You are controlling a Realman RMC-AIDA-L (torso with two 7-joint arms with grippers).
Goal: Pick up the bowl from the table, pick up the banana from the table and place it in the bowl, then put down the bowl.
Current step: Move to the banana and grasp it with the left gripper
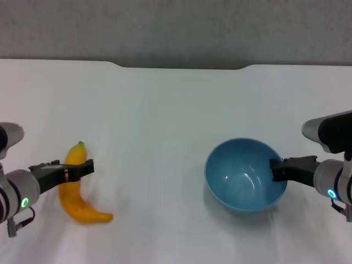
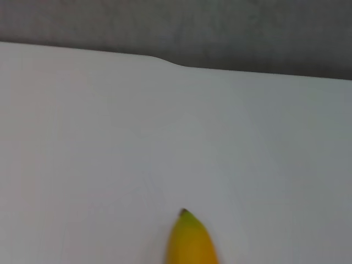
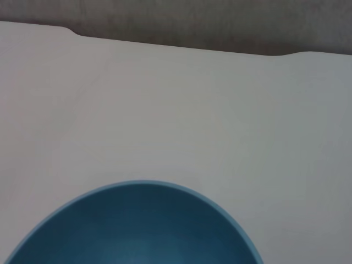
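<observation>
The right gripper (image 1: 273,169) pinched the rim of the bowl (image 1: 245,175); the left gripper (image 1: 82,169) straddled the banana (image 1: 77,190) on the table (image 1: 165,110), grip uncertain. A tilted bowl could slip.

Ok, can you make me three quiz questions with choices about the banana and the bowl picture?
1. Where is the banana?
A. Inside the bowl
B. On the table, on the robot's left side
C. Up in the air

2. What colour is the bowl?
A. Light blue
B. Red
C. Green

3. What is in the bowl?
A. The banana
B. Water
C. Nothing

Answers:
1. B: it lies on the white table, with the left gripper across its middle.
2. A: the head view shows it blue, with the right gripper at its rim.
3. C: its glossy inside is bare.
</observation>
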